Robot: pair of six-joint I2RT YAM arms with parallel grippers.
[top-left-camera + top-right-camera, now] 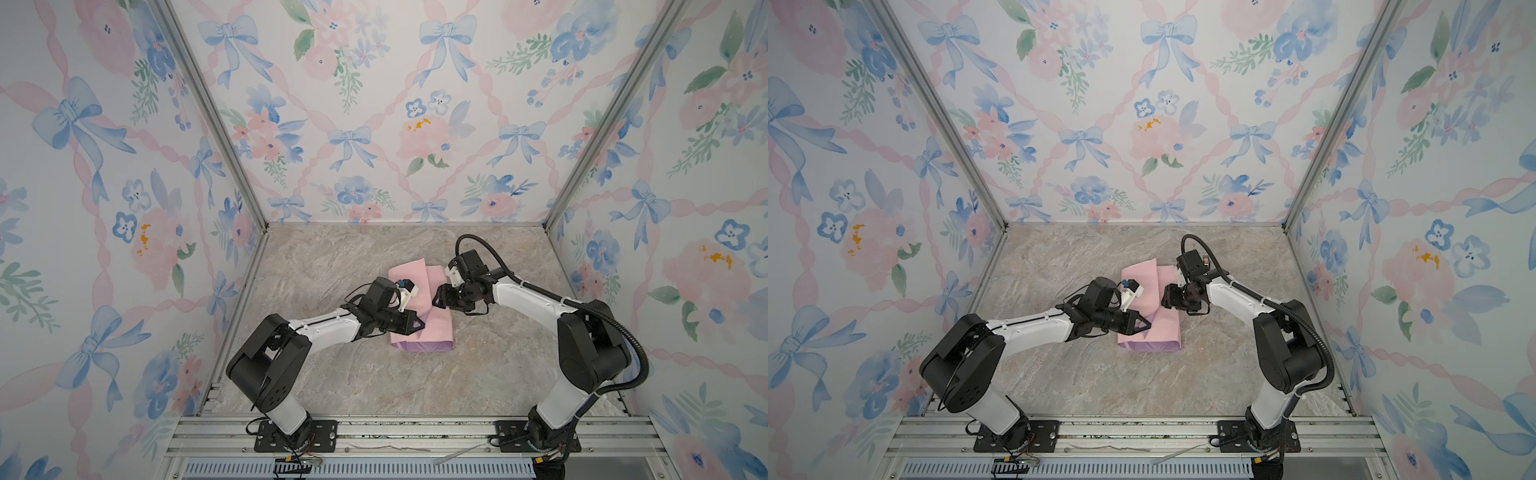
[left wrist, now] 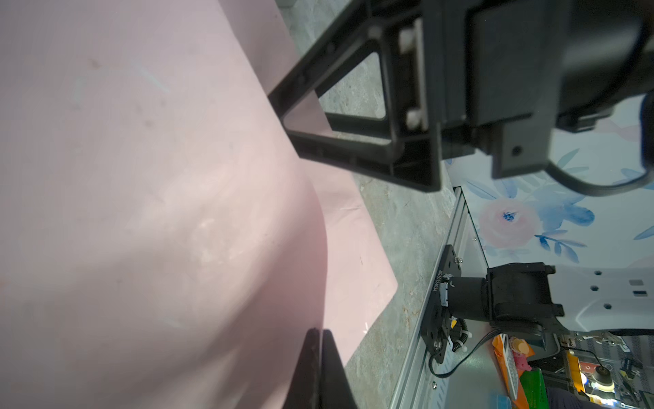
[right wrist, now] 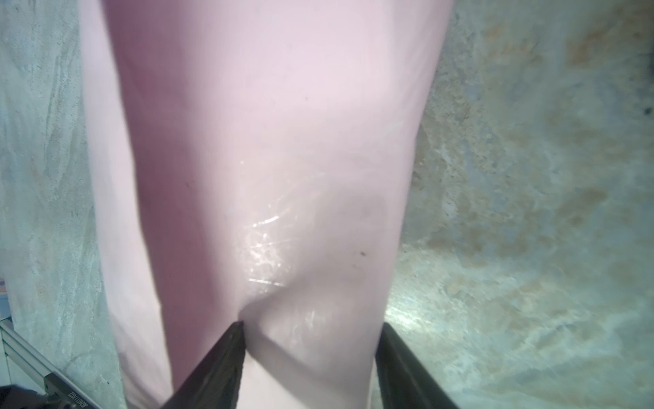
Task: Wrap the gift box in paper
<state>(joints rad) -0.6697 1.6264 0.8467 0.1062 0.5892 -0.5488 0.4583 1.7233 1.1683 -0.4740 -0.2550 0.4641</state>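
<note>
In both top views the paper [image 1: 436,328] lies in the middle of the desk [image 1: 332,374]. It is folded pink side up into a loose bundle, with a lilac strip along its near edge. The gift box shows nowhere and is presumably inside that bundle. The left gripper [image 1: 419,323] sits at the bundle's left side, and the right gripper [image 1: 437,298] is on its right, further back. In the left wrist view, the left gripper [image 2: 316,368] has its jaws together at the edge of a bowed pink flap of the paper [image 2: 141,177]. Whether a layer is nipped between them I cannot tell. In the right wrist view, the right gripper [image 3: 311,329] has its jaws apart over the paper [image 3: 283,141], one tip denting it. The step in hand looks like closing the long flaps over the box. The next move calls for drawing the loose flap taut while the overlap is pinned flat, without shifting the box underneath.
</note>
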